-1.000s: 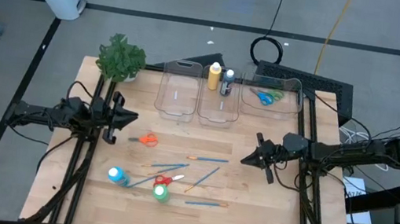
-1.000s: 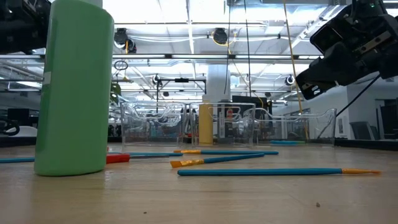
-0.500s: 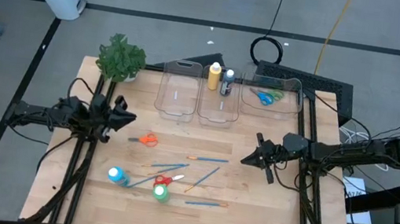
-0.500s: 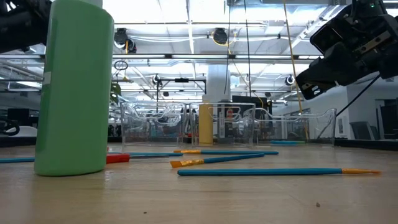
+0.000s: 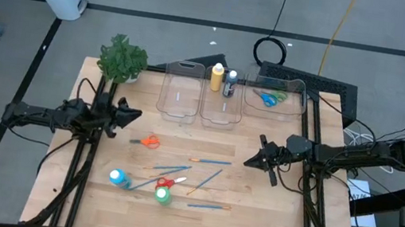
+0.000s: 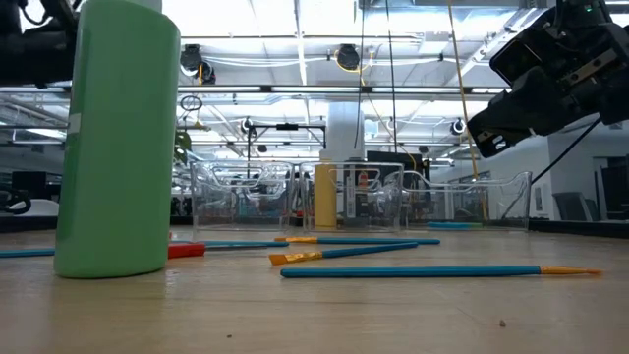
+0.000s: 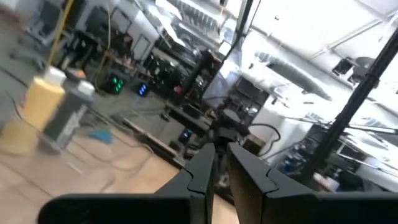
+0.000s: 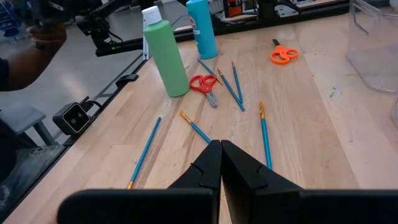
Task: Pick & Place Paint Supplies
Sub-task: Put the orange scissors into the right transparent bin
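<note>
So the left gripper (image 5: 134, 115) is held up over the left side of the table, not far from the orange scissors (image 5: 149, 143), and nothing is gripped in it; its fingers (image 7: 202, 168) are drawn almost together with only a thin gap seen between them. The right gripper (image 5: 248, 161) is parked over the right side, fingers (image 8: 208, 163) pressed fully together, nothing carried either.

Most of the supplies are left loose mid-table. A green bottle (image 5: 163, 195) and a blue bottle (image 5: 118, 177) are stood near the front, with red scissors (image 5: 166, 181) just beside the green one. Several blue paintbrushes (image 5: 209, 161) are scattered around them, flat on the wood.

Three clear bins (image 5: 178, 96) are lined up at the back. A yellow bottle (image 5: 217, 77) and a dark bottle (image 5: 230, 84) are stood at the back of the middle one, and green-and-blue scissors (image 5: 270, 99) are lying inside the right one. A leafy plant (image 5: 122, 59) is set at the back left corner.
</note>
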You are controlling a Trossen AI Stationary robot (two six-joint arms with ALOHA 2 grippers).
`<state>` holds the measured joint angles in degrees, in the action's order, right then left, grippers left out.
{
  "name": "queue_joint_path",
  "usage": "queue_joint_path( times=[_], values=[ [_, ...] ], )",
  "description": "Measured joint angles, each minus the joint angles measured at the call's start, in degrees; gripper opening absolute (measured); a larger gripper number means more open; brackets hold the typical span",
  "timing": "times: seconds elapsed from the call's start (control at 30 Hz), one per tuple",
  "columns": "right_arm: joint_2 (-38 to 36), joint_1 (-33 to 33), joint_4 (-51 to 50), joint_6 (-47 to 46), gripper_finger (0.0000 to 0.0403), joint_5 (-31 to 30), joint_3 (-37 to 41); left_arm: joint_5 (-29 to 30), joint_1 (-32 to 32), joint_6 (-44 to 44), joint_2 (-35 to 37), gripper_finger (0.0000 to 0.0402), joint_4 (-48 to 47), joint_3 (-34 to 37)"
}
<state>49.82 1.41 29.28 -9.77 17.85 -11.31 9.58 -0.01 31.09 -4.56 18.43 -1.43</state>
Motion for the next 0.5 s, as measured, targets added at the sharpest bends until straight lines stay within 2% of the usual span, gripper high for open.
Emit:
queue_joint_path(
  times=[0.13,0.33,0.5],
  values=[
    [0.0,0.0,0.0,0.4,0.0,-0.1,0.0,-5.4,-0.3,0.1,-4.5,0.0047,-2.6,-4.7],
    [0.0,0.0,0.0,0.4,0.0,-0.2,0.0,-3.4,-3.0,-4.0,-18.1,0.0053,-13.2,-16.5],
    [0.0,0.0,0.0,0.4,0.0,-0.2,0.0,-3.1,-4.4,-4.8,-31.5,0.0119,-21.9,-28.1]
  ],
)
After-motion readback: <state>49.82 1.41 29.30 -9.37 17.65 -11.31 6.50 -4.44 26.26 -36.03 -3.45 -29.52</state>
